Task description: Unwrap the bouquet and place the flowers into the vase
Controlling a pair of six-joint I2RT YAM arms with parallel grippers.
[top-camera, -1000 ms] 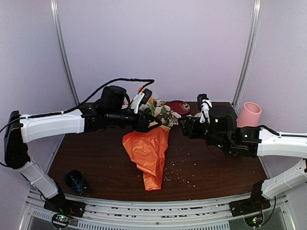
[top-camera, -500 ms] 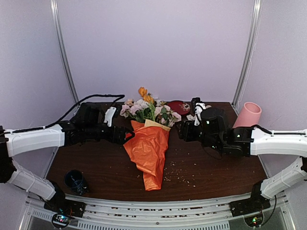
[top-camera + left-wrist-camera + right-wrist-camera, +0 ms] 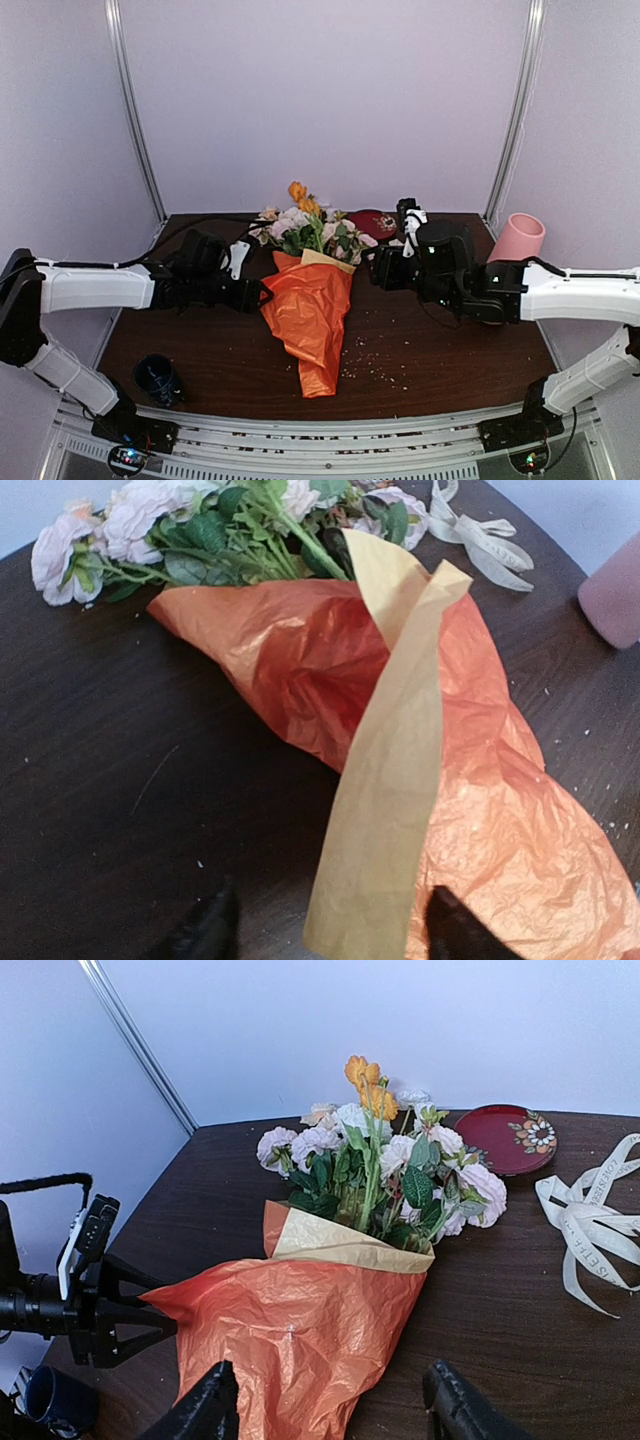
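The bouquet lies in the middle of the table, its orange paper (image 3: pixel 312 312) loosened and a yellow-tan flap (image 3: pixel 400 780) folded over it. The flowers (image 3: pixel 305 228) stick out at the far end, pink, white and orange. My left gripper (image 3: pixel 258 295) is open at the paper's left edge, and the tan flap lies between its fingertips (image 3: pixel 205 930) without being pinched. My right gripper (image 3: pixel 378 268) is open, hanging to the right of the bouquet with the orange paper (image 3: pixel 300 1330) in front of its fingers. The pink vase (image 3: pixel 519 238) stands upright at the far right.
A cream ribbon (image 3: pixel 590 1225) lies loose on the table right of the flowers. A dark red dish (image 3: pixel 372 222) sits at the back behind them. A dark blue cup (image 3: pixel 157 377) stands near the front left. Crumbs dot the wood near the paper's tip.
My left arm has drawn back left from the bouquet's top and dropped to the paper's left edge, uncovering the flowers. My right arm has shifted slightly left.
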